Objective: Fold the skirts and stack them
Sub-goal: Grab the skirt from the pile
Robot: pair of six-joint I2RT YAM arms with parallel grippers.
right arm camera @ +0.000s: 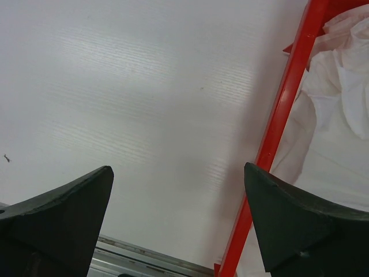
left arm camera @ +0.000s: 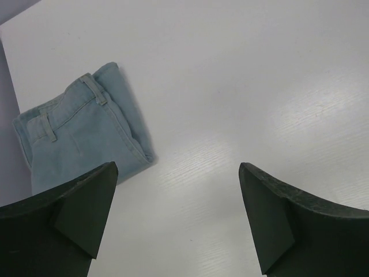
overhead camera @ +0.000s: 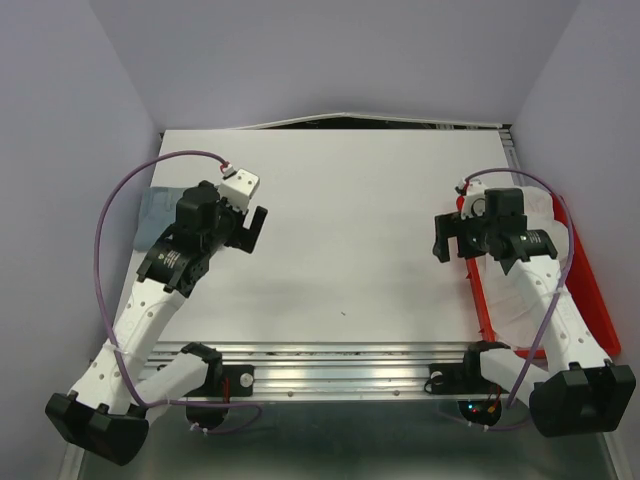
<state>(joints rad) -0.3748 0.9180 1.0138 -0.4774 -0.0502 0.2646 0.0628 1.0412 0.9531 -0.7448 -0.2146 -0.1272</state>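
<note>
Risk: white skirt point(right arm camera: 340, 109) is thin & bunched in the red tray point(right arm camera: 286, 98) at frame right, so we could snag the rim or pinch only one layer & drag it crooked. Denim skirt point(left arm camera: 81, 130), folded at upper left on the table point(left arm camera: 259, 69), may flop open if we lift one edge. Right claw point(right arm camera: 179, 173): wide apart, empty, white skirt to its right past the rim. Left claw point(left arm camera: 176, 173): also apart, empty, denim skirt to its left, not touching.

one denim skirt point(left arm camera: 81, 133), one white skirt point(right arm camera: 337, 127) — one red tray point(right arm camera: 281, 109)
</note>
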